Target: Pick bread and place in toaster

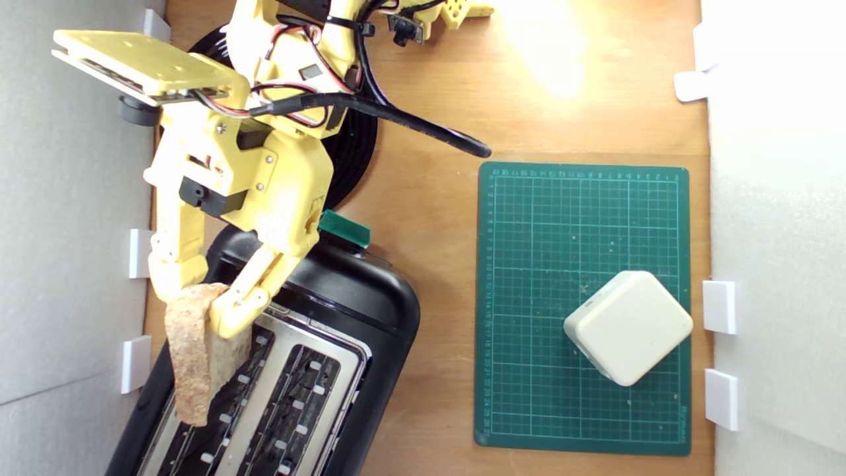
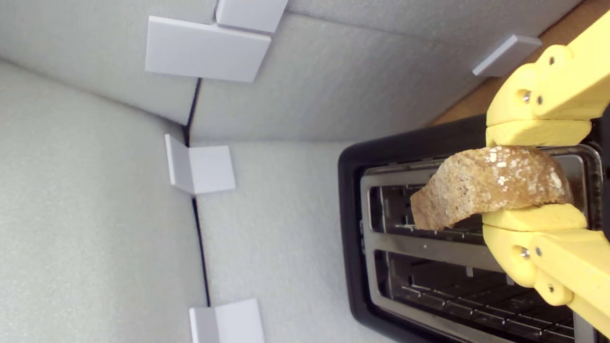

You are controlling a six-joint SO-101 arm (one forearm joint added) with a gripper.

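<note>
My yellow gripper (image 1: 201,307) is shut on the bread (image 1: 193,350), a tan slice with a brown crust, held edge-on above the toaster (image 1: 370,311). The black toaster with its silver top plate lies at the lower left of the exterior view, its green lever (image 1: 344,229) near my wrist. The slice hangs over the slot nearer the exterior view's left. In the wrist view the bread (image 2: 486,188) sits pinched between both yellow fingers (image 2: 536,132), above the toaster's (image 2: 350,228) open slots, with my gripper (image 2: 536,174) closed on its end.
A green cutting mat (image 1: 529,297) lies at the exterior view's right with a cream rounded-square block (image 1: 628,327) on it. A round black plate (image 1: 353,149) sits behind my arm. White foam walls (image 1: 66,264) with white clips border the wooden table (image 1: 436,231).
</note>
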